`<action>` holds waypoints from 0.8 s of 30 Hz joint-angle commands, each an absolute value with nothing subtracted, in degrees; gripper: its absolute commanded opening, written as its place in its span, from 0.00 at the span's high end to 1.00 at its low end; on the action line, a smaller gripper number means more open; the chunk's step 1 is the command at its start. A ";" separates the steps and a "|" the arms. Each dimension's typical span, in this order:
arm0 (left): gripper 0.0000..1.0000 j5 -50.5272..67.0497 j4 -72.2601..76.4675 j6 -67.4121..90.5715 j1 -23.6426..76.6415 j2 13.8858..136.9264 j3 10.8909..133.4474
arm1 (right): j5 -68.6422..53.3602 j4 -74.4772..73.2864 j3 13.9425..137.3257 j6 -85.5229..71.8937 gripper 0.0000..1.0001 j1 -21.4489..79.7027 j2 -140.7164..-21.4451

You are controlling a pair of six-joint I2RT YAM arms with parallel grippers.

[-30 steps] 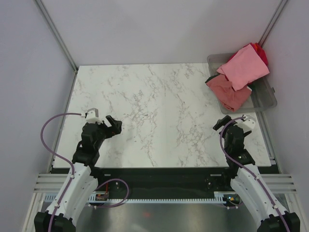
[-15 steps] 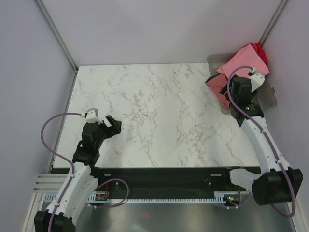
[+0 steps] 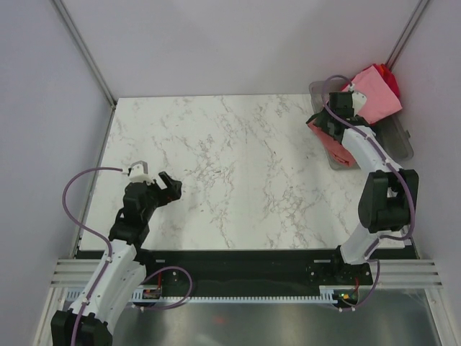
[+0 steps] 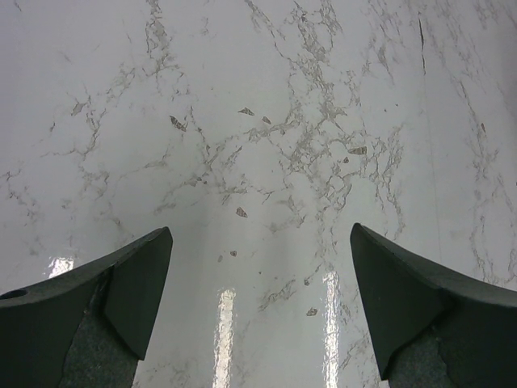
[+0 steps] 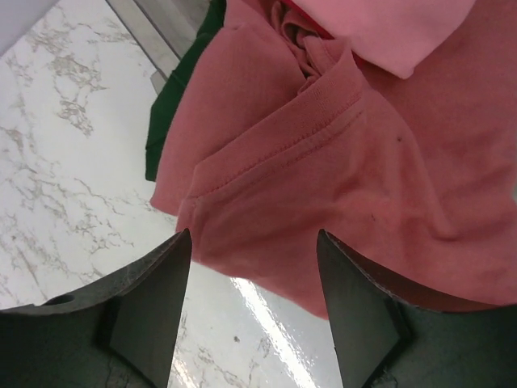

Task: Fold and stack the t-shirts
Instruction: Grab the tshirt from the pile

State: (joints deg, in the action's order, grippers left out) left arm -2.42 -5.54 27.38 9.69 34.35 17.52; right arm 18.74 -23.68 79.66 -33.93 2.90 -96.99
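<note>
The t-shirts are heaped in and over a clear grey tub (image 3: 400, 146) at the table's back right. A dusty brick-red t-shirt (image 3: 333, 148) (image 5: 323, 170) hangs over the tub's left edge. A light pink one (image 3: 378, 94) (image 5: 388, 32) lies on top, a bright red one (image 3: 390, 73) behind, and a dark green one (image 3: 315, 117) (image 5: 174, 105) at the left. My right gripper (image 3: 325, 124) (image 5: 254, 267) is open, its fingertips on either side of the brick-red shirt's lower hem. My left gripper (image 3: 169, 186) (image 4: 258, 267) hangs open over bare marble.
The white marble tabletop (image 3: 230, 166) stretches between the arms. Grey walls and metal posts close in the back and sides. The tub overhangs the table's right edge. The right arm (image 3: 374, 173) reaches along that right side.
The right arm has swung from the near edge up to the tub and its jaws have narrowed a little around the brick-red shirt's hem. The left arm has stayed still.
</note>
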 commanded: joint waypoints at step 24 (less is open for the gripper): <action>0.02 -1.58 -2.99 26.98 9.49 33.31 18.72 | 20.59 -33.31 101.59 -22.41 1.00 24.86 -77.51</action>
